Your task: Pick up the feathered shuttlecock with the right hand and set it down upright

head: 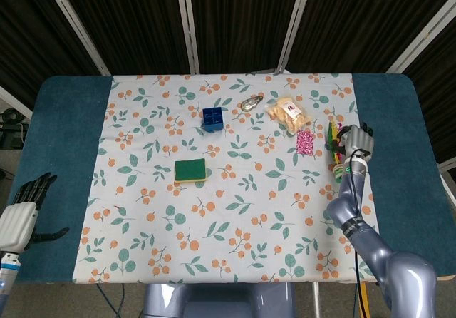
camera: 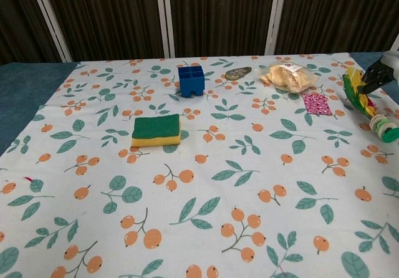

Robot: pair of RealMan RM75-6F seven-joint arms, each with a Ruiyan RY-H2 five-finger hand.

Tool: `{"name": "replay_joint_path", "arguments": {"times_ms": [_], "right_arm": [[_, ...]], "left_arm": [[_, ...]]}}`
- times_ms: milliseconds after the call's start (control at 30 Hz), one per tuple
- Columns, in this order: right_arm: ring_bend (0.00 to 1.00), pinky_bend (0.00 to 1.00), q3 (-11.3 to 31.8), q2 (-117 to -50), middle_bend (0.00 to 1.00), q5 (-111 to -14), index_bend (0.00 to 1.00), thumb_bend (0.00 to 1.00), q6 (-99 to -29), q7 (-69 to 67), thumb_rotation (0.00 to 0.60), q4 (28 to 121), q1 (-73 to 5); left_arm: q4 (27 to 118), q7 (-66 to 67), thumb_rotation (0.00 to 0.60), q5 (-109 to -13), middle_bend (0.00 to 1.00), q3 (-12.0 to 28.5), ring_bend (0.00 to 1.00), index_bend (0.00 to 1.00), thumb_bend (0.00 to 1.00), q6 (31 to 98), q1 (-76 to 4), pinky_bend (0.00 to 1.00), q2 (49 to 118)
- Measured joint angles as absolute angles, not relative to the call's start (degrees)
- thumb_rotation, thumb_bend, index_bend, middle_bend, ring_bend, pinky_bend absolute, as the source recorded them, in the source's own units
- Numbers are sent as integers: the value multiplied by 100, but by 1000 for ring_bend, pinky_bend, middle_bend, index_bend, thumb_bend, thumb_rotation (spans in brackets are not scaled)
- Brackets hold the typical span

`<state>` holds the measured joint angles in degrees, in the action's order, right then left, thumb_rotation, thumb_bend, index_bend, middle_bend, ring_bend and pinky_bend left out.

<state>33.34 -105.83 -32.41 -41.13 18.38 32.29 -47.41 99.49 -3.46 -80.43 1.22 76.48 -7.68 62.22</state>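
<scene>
Hovering right hand directly over the shuttlecock lying flat near the tablecloth's right edge, feathers pointing away; grasp state impossible to tell.

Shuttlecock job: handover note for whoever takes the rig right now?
Right hand: over the feathered shuttlecock at the right edge of the floral tablecloth; whether it has a grip cannot be told.
Left hand: open, holding nothing, over the blue table at the near left.
Shuttlecock: lying on its side, colored feathers toward the far side, green-tipped base toward the robot.
Done: the reach.
Left: confirm the grasp, lift, and set it upright.
Green-and-yellow sponge and blue block are well clear.
</scene>
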Motion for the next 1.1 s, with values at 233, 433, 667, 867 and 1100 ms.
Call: {"name": "replay_joint_path", "arguments": {"times_ms": [233, 433, 667, 867, 1100], "right_arm": [[0, 0, 3368, -10063, 279, -3370, 644, 380, -4733, 1592, 600, 4956, -4281], [0, 0, 3367, -9607, 280, -3762, 644, 379, -5626, 952, 600, 6524, -3676], [0, 0, 3310, -9207, 281, -4224, 644, 380, -6406, 364, 600, 7624, -3098], [0, 0, 3259, -9017, 281, -4255, 645, 380, -6735, 283, 600, 8319, -2828], [0, 0, 3045, -8952, 283, -4203, 645, 379, -7017, 242, 600, 8832, -2585]], "left_arm": [[9949, -396, 600, -8076, 0, 118, 0, 0, 116, 7688, -749, 0, 6229], [9969, -433, 600, -8110, 0, 116, 0, 0, 116, 7726, -734, 0, 6224], [9950, -451, 600, -8276, 0, 92, 0, 0, 116, 7860, -695, 0, 6244], [9956, -426, 600, -8376, 0, 59, 0, 0, 116, 7920, -676, 0, 6287], [9951, -373, 600, -8372, 0, 57, 0, 0, 116, 7937, -664, 0, 6306]]}}
